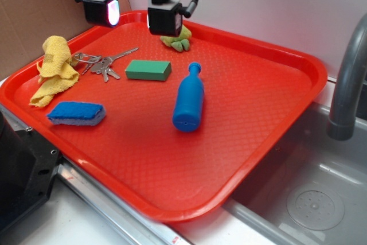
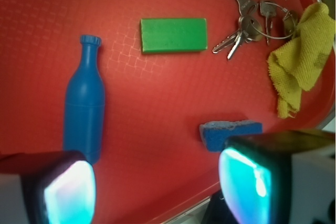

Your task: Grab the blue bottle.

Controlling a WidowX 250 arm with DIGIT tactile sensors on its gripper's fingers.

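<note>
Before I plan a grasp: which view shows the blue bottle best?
Exterior: the blue bottle lies whole and unobstructed on the tray. The wrist view shows neck and body, but a tool finger hides its base.

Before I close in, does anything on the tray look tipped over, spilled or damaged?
The blue bottle lies on its side mid-tray rather than standing, cap toward the back rim. The yellow cloth sits crumpled by the keys. No spill or damage shows. The gripper hangs open above.

Bare tray (image 1: 241,84) surrounds the blue bottle (image 1: 188,104); the green block (image 1: 148,70) lies nearest, apart.
</note>
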